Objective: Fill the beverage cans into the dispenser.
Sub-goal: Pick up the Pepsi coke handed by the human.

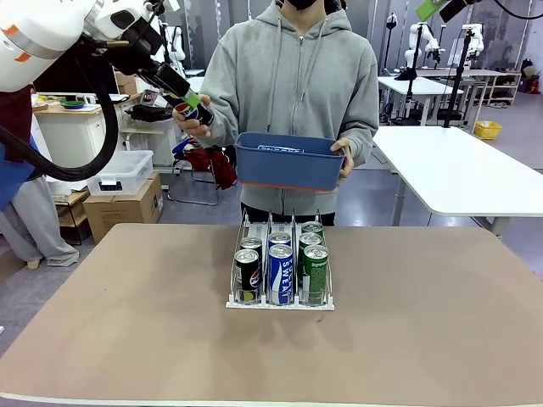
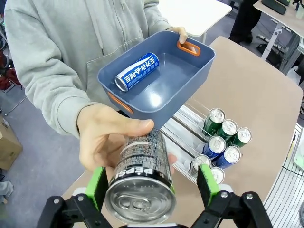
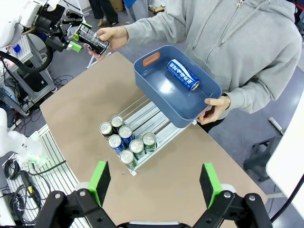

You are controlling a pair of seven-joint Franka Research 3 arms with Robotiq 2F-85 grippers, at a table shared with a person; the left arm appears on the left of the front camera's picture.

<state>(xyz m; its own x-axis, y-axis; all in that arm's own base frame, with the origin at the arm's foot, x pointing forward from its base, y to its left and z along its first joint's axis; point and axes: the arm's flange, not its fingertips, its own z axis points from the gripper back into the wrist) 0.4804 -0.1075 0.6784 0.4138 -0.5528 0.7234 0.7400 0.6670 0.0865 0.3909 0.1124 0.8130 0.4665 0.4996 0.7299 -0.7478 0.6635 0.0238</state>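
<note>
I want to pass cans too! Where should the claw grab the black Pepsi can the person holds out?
Probably by its round sides near the silver top, squeezing from both sides. The black Pepsi can points its top at the open left claw, and the person's hand wraps the far end, so come from the top end.

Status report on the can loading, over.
Left gripper open, straddling black can in person's hand, not clamped. Right gripper open, high over table. Dispenser holds seven cans; blue can in bin. Bin held above dispenser's far end.
</note>
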